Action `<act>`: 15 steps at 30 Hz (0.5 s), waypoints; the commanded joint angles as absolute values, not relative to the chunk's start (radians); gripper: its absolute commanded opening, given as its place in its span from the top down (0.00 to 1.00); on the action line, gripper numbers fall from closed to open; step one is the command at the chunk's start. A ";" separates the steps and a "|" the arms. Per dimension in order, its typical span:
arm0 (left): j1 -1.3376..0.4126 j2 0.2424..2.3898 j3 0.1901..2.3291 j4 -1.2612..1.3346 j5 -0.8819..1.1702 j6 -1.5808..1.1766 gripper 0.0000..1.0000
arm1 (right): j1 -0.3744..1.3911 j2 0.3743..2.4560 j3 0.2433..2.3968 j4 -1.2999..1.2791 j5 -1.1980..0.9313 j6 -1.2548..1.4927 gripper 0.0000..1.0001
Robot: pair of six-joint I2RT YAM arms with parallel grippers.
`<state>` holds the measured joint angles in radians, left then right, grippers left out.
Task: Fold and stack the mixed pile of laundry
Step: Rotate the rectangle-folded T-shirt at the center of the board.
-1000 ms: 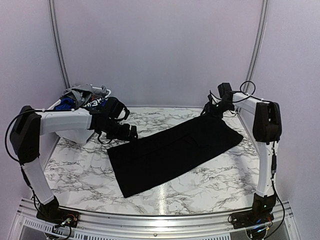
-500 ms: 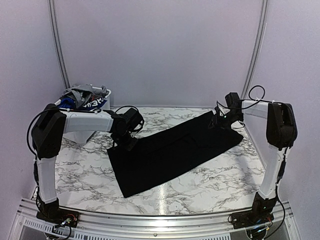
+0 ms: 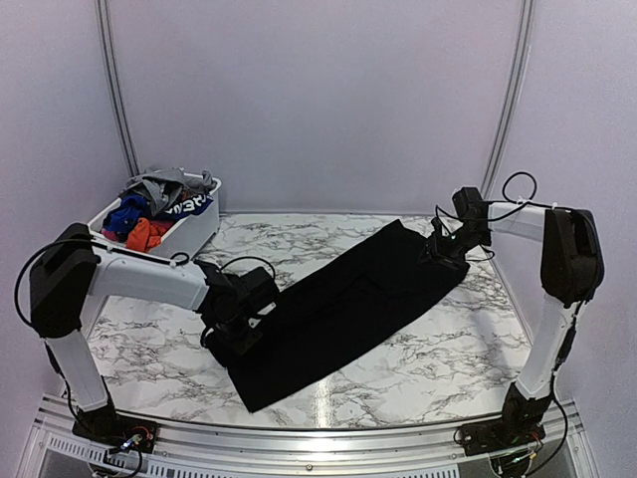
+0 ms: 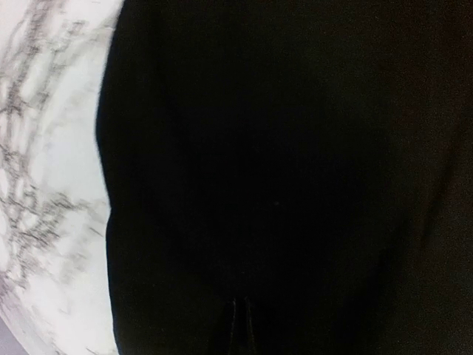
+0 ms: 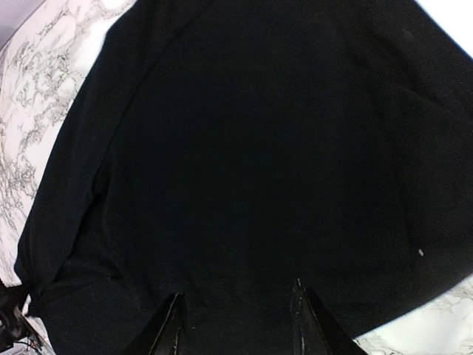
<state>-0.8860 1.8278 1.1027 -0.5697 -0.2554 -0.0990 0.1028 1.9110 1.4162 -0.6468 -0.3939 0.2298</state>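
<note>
Lying slantwise across the marble tabletop (image 3: 438, 349): one large black garment (image 3: 348, 299), plain and matte, spread flat as a long band from near-left to far-right. The left gripper (image 4: 240, 325) is at its near-left end, jaws pressed almost together on the black cloth. The right gripper (image 5: 238, 322) is at its far-right end, jaws partway apart, black cloth lying below them. Other laundry pile (image 3: 149, 204) items are heaped in a white basket (image 3: 194, 234) at the far-left corner, well apart from the garment: grey piece (image 3: 159, 187) uppermost, blue piece (image 3: 127, 212), orange-red piece (image 3: 147, 234).

On table (image 3: 453, 344), garment (image 3: 348, 299); basket (image 3: 191, 235) behind-left.
</note>
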 commanded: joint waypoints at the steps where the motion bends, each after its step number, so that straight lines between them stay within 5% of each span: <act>1: -1.062 1.795 0.995 -0.781 0.026 -0.229 0.93 | 0.118 1.884 1.408 -0.673 -0.378 0.217 0.57; 5: -1.100 1.695 1.043 -0.794 0.126 -0.329 0.86 | 0.140 1.888 1.371 -0.648 -0.367 0.219 0.59; 9: -1.029 1.633 1.159 -0.807 0.047 -0.328 0.76 | 0.156 1.936 1.380 -0.633 -0.312 0.219 0.62; 15: -0.898 1.644 1.258 -0.800 -0.056 -0.330 0.74 | 0.158 2.073 1.435 -0.606 -0.258 0.191 0.68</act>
<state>-0.9504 1.6608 1.2163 -0.7654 0.0174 -0.3119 0.1490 1.9797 1.3811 -0.6403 -0.3199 0.2150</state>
